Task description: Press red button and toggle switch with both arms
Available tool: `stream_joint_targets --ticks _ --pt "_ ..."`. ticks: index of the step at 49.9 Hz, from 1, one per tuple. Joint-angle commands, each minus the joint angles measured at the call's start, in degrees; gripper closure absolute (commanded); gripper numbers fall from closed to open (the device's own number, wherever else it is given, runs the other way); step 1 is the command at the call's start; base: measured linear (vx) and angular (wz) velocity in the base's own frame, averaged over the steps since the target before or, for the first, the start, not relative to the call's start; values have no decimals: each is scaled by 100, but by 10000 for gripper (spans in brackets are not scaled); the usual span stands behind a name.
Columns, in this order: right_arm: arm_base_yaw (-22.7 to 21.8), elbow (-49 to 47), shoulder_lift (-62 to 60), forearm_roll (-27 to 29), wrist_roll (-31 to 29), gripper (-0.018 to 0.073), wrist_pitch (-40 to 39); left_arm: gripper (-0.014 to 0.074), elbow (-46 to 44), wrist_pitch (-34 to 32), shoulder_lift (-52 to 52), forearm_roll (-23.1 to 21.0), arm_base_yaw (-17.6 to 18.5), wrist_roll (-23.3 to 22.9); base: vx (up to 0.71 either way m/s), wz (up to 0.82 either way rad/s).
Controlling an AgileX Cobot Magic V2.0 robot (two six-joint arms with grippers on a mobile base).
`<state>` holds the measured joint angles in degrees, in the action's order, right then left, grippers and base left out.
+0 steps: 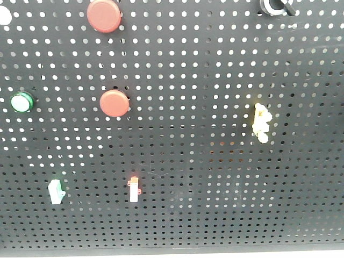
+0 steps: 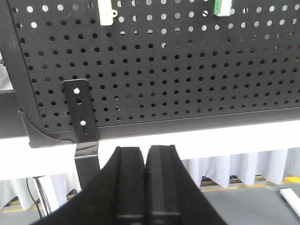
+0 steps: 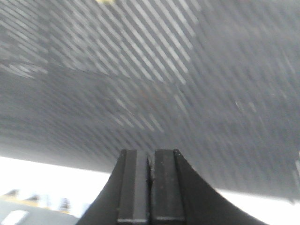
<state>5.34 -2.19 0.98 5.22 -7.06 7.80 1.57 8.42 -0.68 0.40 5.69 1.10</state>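
Both grippers show only in their own wrist views, and each has its two black fingers pressed flat together with nothing between them. On the left wrist view the left gripper (image 2: 146, 154) sits below the lower edge of the black perforated metal pegboard (image 2: 187, 70), apart from it, beside a black slotted mounting bracket (image 2: 82, 122) screwed to the board's lower left corner. A pale yellow switch body (image 2: 107, 11) and a green one (image 2: 222, 7) peek in at the top edge of that view. White draped cloth (image 2: 234, 166) hangs beyond the board's lower edge.

On the right wrist view the right gripper (image 3: 150, 161) points up at the same board, which is smeared by motion blur into streaks; how near it stands I cannot tell.

The front view shows no arm at all. A round red push button (image 1: 114, 102) sits left of centre, with a larger round red button (image 1: 104, 15) above it at the top edge. A small white toggle switch with a red lit tip (image 1: 134, 188) is mounted below the middle red button. Further left are a green toggle switch (image 1: 56, 191) and a round green-rimmed indicator button (image 1: 21, 101). A yellow plastic clip (image 1: 260, 122) hangs on the right, and a black ring fitting (image 1: 275, 6) shows at the top.
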Motion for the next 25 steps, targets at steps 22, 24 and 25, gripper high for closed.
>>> stream_joint_targets --ticks 22,24,25 --pt "-835 460 -259 -448 623 562 -171 595 198 -481 -92 -4 17 -28 0 0" --pt "-835 460 -259 -488 623 562 -171 595 198 -481 -92 -4 17 -28 0 0" --pt "-835 460 -259 -488 623 562 -171 595 198 -481 -92 -4 17 -28 0 0"
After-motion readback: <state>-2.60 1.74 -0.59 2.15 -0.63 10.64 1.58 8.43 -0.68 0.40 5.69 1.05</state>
